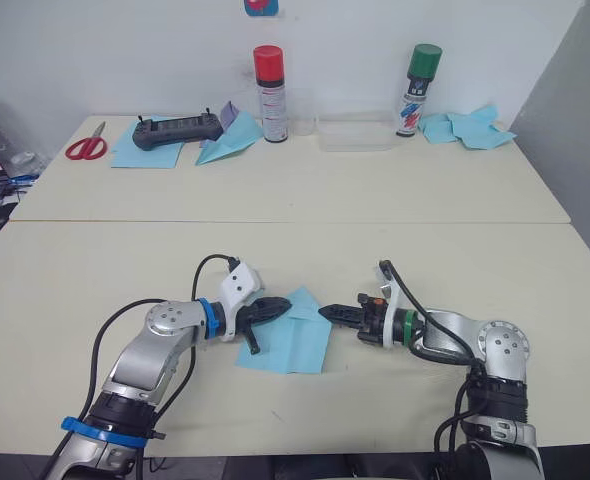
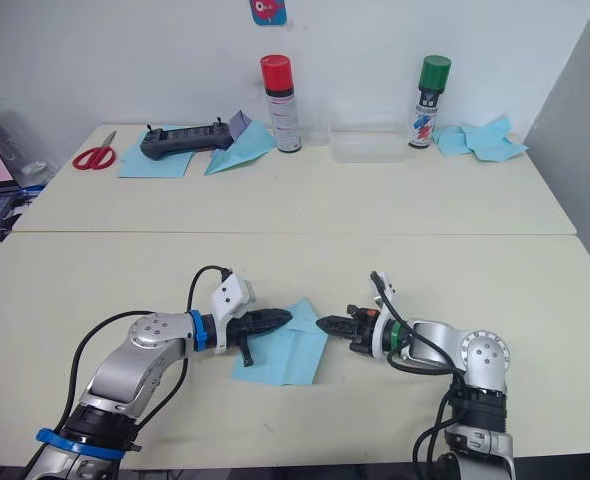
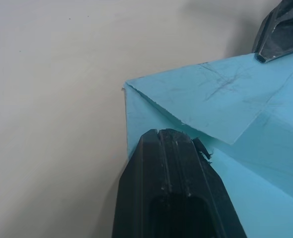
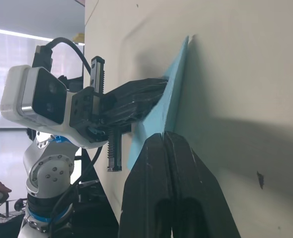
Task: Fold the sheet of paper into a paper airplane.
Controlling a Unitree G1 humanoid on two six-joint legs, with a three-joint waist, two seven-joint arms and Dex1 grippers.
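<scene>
Both grippers are meeting over the sheet [image 1: 293, 345] on the near table: left gripper [image 1: 281, 308] touching it, right gripper [image 1: 327, 313] at its edge.

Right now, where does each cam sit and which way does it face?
Left and right eye: on the head, looking forward and down at the table; both arms reach in, left claw and right claw meeting at the paper.
Left wrist: along its shut fingers pressing the paper's folded corner.
Right wrist: along its shut fingers, across the table at the paper's edge.
Shared: the paper; each wrist view also shows the other claw.
</scene>
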